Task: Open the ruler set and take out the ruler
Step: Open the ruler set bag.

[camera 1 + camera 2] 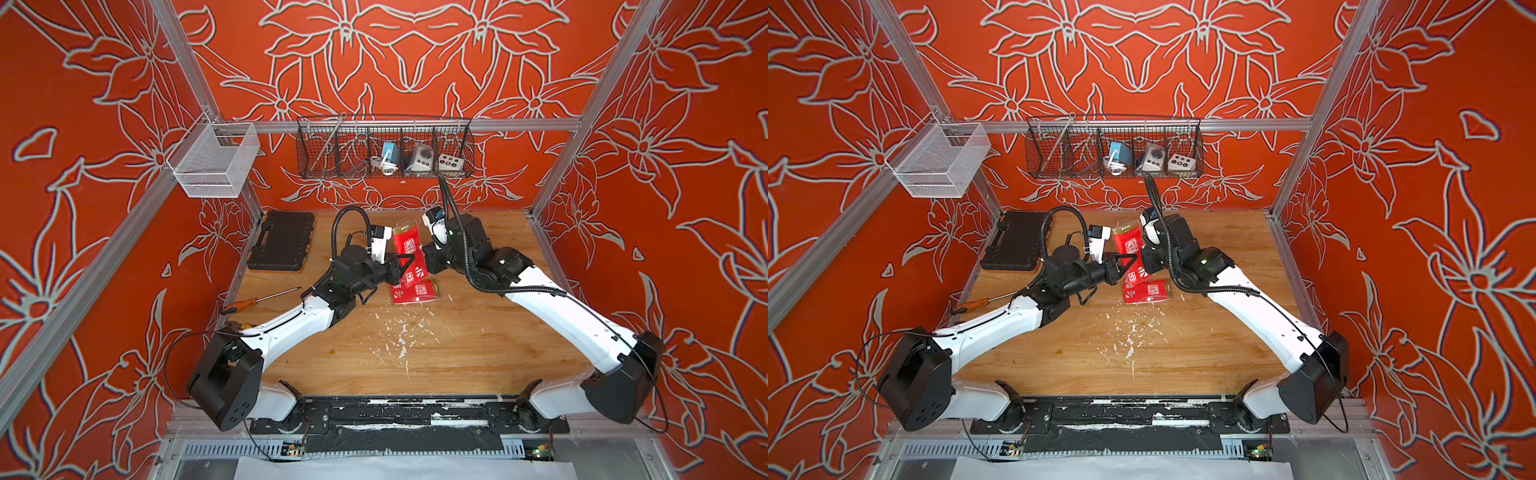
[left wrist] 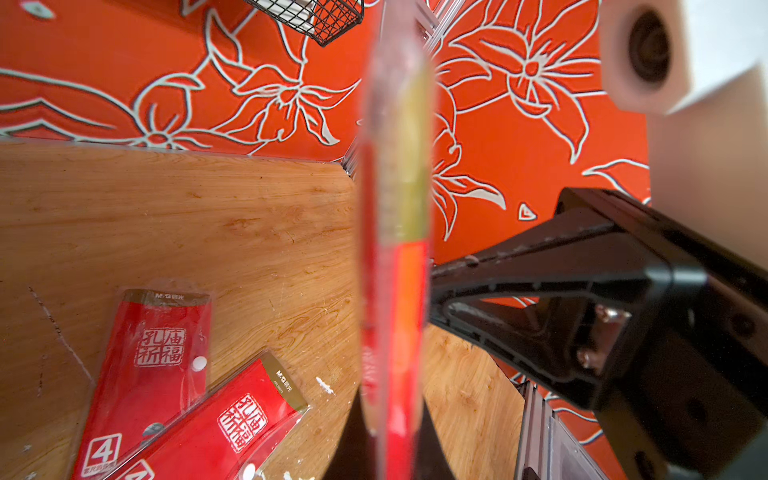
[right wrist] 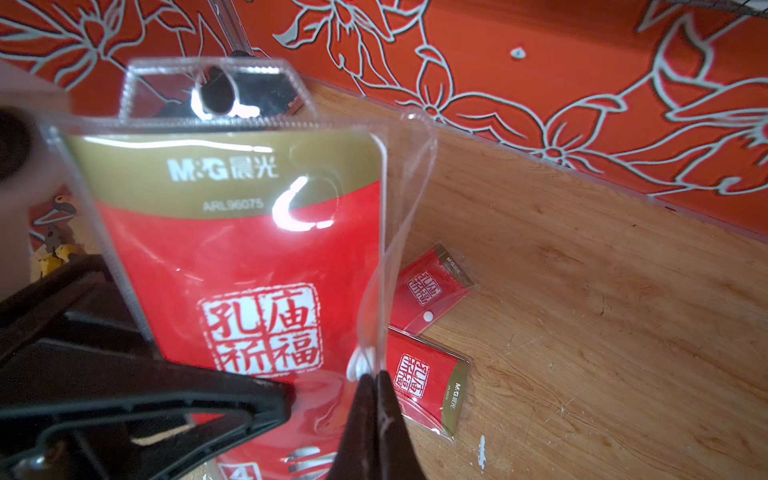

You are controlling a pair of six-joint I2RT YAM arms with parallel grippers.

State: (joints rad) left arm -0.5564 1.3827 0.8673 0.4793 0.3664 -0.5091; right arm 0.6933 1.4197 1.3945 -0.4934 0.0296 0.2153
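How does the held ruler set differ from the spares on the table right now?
The held set is raised off the table; the spares lie flat on it. The left tool and right tool both pinch the held set; no tool touches the spares. The held set's clear flap bows away from its card; the spares' sleeves look flat. All share the same red-and-gold packaging.

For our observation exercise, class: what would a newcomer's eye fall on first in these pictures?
First, the red ruler set, held up above the middle of the wooden table between the left pincer and the right pincer, both shut on it. Below it a second packet and a third packet lie flat on the wood, and a black tool case sits at the far left corner.
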